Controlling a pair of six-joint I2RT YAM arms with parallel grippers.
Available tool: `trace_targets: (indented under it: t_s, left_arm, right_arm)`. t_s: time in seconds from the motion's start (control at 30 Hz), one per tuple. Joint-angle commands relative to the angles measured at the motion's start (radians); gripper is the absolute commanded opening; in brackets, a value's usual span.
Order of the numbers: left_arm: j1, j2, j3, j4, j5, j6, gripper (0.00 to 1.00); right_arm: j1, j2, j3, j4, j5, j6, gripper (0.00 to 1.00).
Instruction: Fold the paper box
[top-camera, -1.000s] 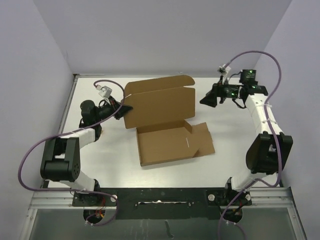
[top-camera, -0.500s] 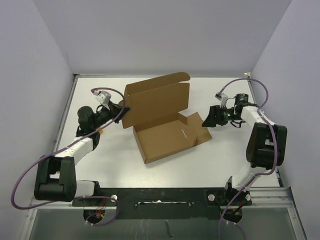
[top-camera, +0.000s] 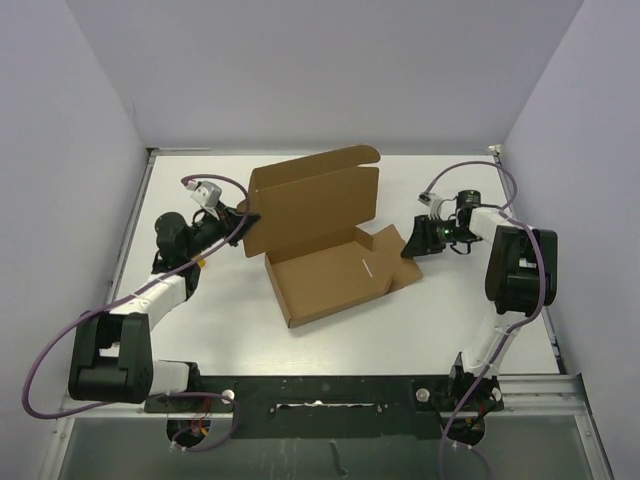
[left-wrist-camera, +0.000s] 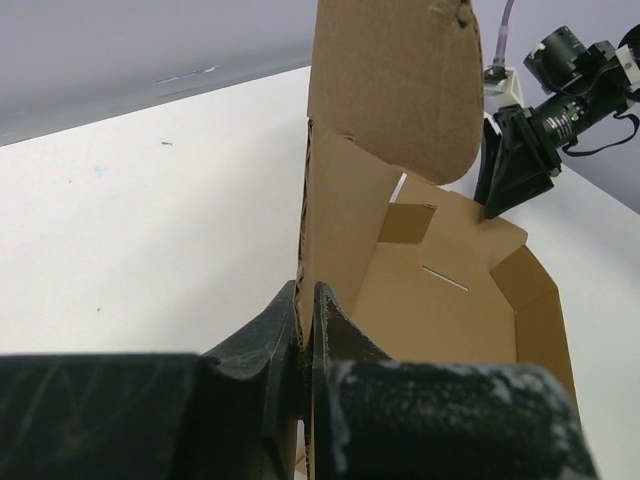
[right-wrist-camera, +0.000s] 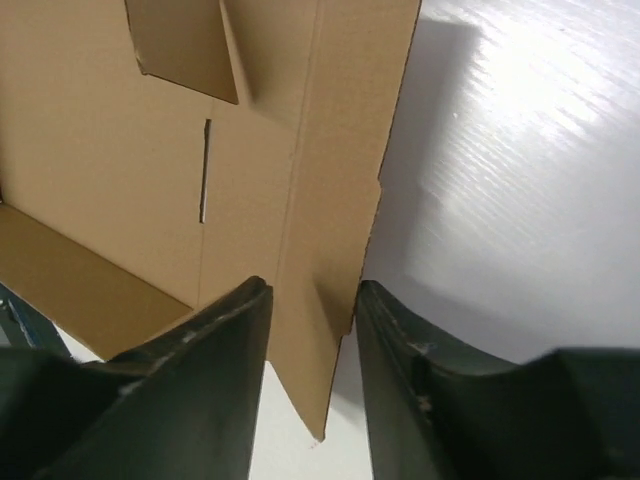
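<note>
The paper box (top-camera: 330, 268) is an open brown cardboard mailer lying mid-table, its lid (top-camera: 315, 200) standing upright at the back. My left gripper (top-camera: 246, 222) is shut on the box's left edge. In the left wrist view its fingers (left-wrist-camera: 306, 305) pinch the thin cardboard wall (left-wrist-camera: 335, 210). My right gripper (top-camera: 411, 243) is open at the box's right side. In the right wrist view its jaws (right-wrist-camera: 312, 300) straddle the edge of the right flap (right-wrist-camera: 330, 150), which lies low over the table. The box floor with its slot (right-wrist-camera: 205, 170) shows beyond.
The white table (top-camera: 200, 330) is bounded by lavender walls on the left, back and right. A black rail (top-camera: 320, 385) runs along the near edge. Purple cables loop from both arms. The right arm's body (top-camera: 515, 265) stands near the right wall.
The box has turned and shifted slightly left with my left gripper. My right gripper came from the back right down to the right flap and now straddles its edge.
</note>
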Motion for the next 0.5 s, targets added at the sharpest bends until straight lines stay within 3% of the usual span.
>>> trace_targets:
  t_s: [0.0, 0.13, 0.47]
  left_arm:
    - [-0.005, -0.047, 0.012, 0.088, 0.016, -0.032, 0.0]
    - [-0.015, -0.064, 0.024, 0.069, 0.021, -0.042, 0.0]
    - [-0.052, -0.12, 0.079, -0.031, -0.004, -0.043, 0.0]
  right_arm:
    - [0.009, -0.001, 0.033, 0.0, -0.059, 0.001, 0.33]
    - [0.011, -0.037, 0.03, 0.019, -0.075, 0.004, 0.01]
    - [0.035, -0.286, -0.003, 0.223, -0.028, 0.066, 0.0]
